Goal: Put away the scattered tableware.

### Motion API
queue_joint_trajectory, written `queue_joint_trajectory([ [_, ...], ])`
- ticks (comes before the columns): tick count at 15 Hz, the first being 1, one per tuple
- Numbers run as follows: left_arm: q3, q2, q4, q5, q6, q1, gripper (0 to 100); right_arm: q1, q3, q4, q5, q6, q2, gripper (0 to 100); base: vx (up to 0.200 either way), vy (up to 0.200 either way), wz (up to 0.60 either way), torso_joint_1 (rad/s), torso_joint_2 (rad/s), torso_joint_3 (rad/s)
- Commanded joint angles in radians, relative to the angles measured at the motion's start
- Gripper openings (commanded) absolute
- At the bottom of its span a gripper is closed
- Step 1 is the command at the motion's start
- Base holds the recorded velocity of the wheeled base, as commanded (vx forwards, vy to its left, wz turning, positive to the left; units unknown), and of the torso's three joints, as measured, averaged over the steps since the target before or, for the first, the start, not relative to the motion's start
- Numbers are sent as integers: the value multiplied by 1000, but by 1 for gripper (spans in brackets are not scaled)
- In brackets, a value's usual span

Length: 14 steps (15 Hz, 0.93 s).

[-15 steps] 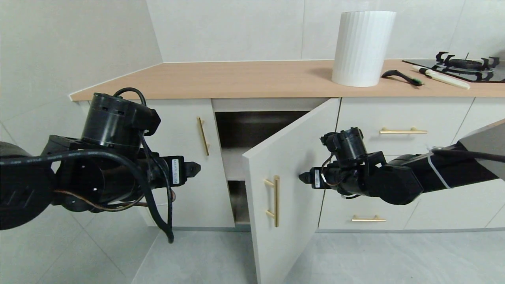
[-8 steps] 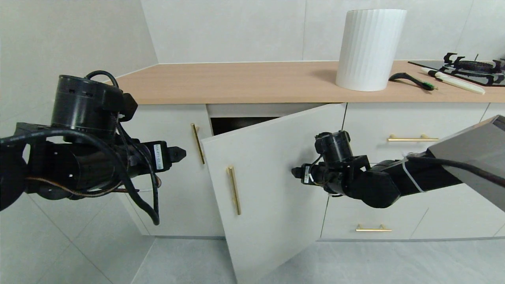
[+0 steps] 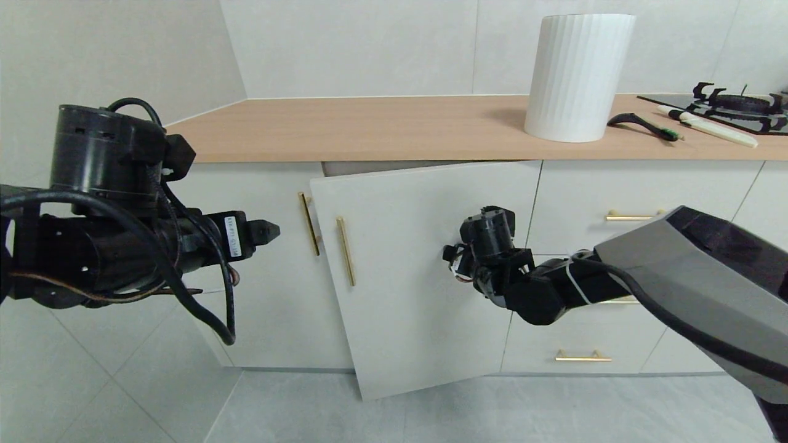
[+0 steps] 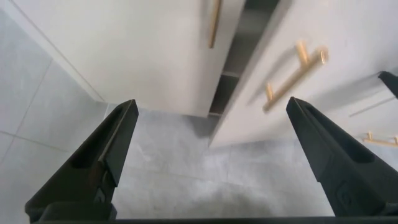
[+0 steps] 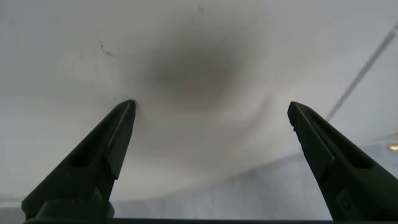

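Scattered tableware lies on the wooden counter [image 3: 369, 126] at the far right: a black-handled utensil [image 3: 640, 123] and a white-handled knife [image 3: 708, 129]. Below the counter, the white cabinet door [image 3: 418, 246] with a gold handle [image 3: 345, 250] stands almost shut. My right gripper [image 3: 446, 258] is against the door's face, its fingers open [image 5: 211, 102] with nothing between them. My left gripper [image 3: 271, 231] hangs in front of the neighbouring left door, open [image 4: 211, 102] and empty, over the grey floor.
A tall white ribbed container [image 3: 575, 77] stands on the counter next to the utensils. A gas hob [image 3: 732, 101] sits at the far right. Drawers with gold handles [image 3: 634, 215] lie right of the door. The left wall [image 3: 92, 61] is close to my left arm.
The cabinet door has swung from wide open to almost shut, with my right gripper following against its face. My left arm has drawn back to the left.
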<state>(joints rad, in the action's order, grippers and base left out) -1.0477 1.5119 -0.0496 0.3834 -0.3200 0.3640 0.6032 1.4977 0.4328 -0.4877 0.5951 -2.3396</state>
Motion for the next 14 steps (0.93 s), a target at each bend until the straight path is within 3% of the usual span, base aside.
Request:
queue_joint_trajectory([
  [1, 0, 1, 0, 0, -1, 1, 100, -3, 33, 0, -8, 15, -26, 100, 0, 0, 0, 0, 0, 0],
  [5, 1, 2, 0, 0, -1, 1, 100, -36, 136, 0, -104, 26, -80, 100, 0, 0, 0, 0, 0, 0],
  [14, 1, 5, 2, 0, -2, 1, 100, -60, 151, -2, -124, 32, -69, 100, 0, 0, 0, 0, 0, 0],
])
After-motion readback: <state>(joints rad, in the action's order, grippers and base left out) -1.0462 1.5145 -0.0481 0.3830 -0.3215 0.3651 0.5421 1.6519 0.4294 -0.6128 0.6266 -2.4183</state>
